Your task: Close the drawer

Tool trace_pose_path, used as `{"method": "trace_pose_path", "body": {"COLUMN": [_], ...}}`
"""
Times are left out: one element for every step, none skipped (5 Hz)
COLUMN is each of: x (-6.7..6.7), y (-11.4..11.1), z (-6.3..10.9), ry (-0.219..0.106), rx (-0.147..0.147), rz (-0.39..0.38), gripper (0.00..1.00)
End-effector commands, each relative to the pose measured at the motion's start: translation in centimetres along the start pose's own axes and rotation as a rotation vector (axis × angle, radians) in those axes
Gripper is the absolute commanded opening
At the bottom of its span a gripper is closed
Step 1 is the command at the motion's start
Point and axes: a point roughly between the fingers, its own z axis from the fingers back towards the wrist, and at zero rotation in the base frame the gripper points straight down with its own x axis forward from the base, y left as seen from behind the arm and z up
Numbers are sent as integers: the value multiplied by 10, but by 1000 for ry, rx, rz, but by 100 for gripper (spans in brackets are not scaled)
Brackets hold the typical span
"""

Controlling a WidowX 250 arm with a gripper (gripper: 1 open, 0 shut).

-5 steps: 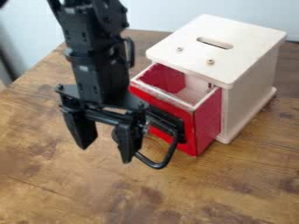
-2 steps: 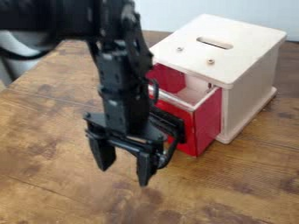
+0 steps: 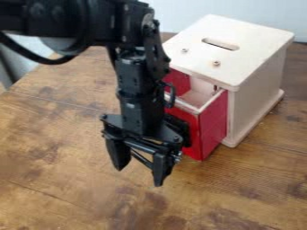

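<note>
Camera view puts my end effector (image 3: 142, 168) nearest to me, hanging low over the wooden surface (image 3: 48, 135) with its dark fingers (image 3: 160, 171) spread apart and pointing down; nothing sits between them, so I read it as open and empty. Whether the tips touch the wood I cannot tell.

Just behind it, up and to the right in the picture, sits the drawer (image 3: 199, 117). It lies further from me than the end effector, and its slide axis runs from the glossy front back into the pale wooden cabinet (image 3: 246, 76), so the push I need goes away and rightward along that line. My arm covers the front's left part, and I cannot make out the handle from here.

What I see of the drawer: a red box, pulled out of the cabinet, its red interior visible from above and looking empty, its shiny front facing towards me and standing well clear of the cabinet's face. I judge the closing not yet started.
</note>
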Motion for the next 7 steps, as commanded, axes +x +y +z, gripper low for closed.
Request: {"method": "trace_pose_path", "body": {"x": [12, 19, 27, 35, 40, 45, 48], "y": [-1, 0, 1, 2, 2, 2, 1], "z": [14, 12, 10, 11, 9, 8, 5], "ry": [-54, -54, -58, -67, -68, -69, -64], "rx": [9, 8, 7, 5, 4, 2, 0], "rz": [-13, -15, -13, -11, -12, -15, -18], "gripper": [100, 100, 100, 100, 100, 100, 100]}}
